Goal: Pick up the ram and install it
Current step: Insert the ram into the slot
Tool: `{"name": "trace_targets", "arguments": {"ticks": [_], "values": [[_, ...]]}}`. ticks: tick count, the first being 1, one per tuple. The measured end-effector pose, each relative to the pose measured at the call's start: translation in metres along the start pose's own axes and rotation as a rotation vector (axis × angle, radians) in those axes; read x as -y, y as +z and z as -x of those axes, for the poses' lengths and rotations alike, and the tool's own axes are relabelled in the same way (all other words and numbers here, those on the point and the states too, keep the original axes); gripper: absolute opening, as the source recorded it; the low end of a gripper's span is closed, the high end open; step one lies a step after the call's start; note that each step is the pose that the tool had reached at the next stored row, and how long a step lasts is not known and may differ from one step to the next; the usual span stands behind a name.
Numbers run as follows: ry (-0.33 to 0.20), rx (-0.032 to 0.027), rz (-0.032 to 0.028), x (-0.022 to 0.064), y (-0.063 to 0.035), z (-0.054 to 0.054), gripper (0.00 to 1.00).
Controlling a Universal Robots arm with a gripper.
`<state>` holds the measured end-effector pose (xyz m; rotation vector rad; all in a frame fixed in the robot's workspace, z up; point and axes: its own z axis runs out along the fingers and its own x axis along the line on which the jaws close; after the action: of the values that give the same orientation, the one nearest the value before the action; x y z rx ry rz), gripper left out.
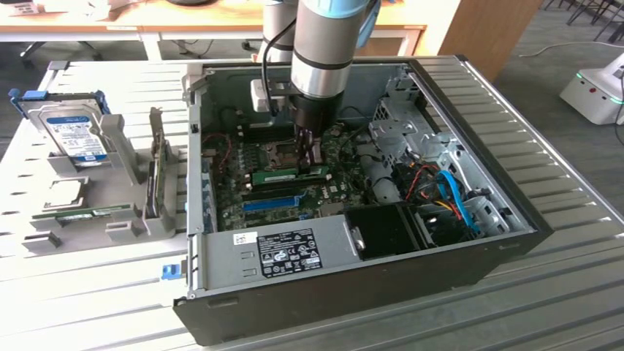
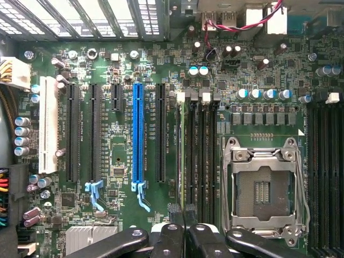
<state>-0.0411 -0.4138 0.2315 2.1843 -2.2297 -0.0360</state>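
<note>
The ram (image 1: 288, 175) lies lengthwise on the motherboard (image 1: 337, 191), inside the open computer case (image 1: 390, 292), white label facing up toward the camera, in the area of the memory slots (image 2: 201, 156). From the exterior view's left: a silver hard drive (image 1: 78, 135) with a blue label stands upright in a grey rack (image 1: 117, 150). Below it, a second green stick (image 1: 93, 213) rests flat in the same grey fixture, well apart from the case. The case lies on its side on a slatted table (image 1: 565, 241) with its side panel off. A grey metal plate with a printed sticker (image 1: 283, 252) covers the near corner. On the board, the blue slot strip (image 1: 273, 203) runs just beside the ram, on its near side. The wrist view shows the memory slots lying between this blue strip and the empty CPU socket (image 2: 263, 188). The gripper (image 1: 314, 164) hangs vertically from the arm (image 1: 326, 44) and reaches down into the case. Its fingers (image 2: 172, 236) are pressed together, and the tips meet the ram near its end toward the exterior view's right. Whether the tips pinch the board edge or only bear on it cannot be told. Further right sit a black fan housing (image 1: 390, 230) and blue cables (image 1: 457, 197) at the drive bay. A white machine (image 1: 595, 88) stands on the floor beyond the table.
</note>
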Motion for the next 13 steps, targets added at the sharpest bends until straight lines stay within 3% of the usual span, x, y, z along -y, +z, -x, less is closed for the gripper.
{"name": "trace_targets", "arguments": {"ticks": [13], "values": [[0.000, 0.0002, -0.0001, 0.0000, 0.0011, 0.0000, 0.12]]}}
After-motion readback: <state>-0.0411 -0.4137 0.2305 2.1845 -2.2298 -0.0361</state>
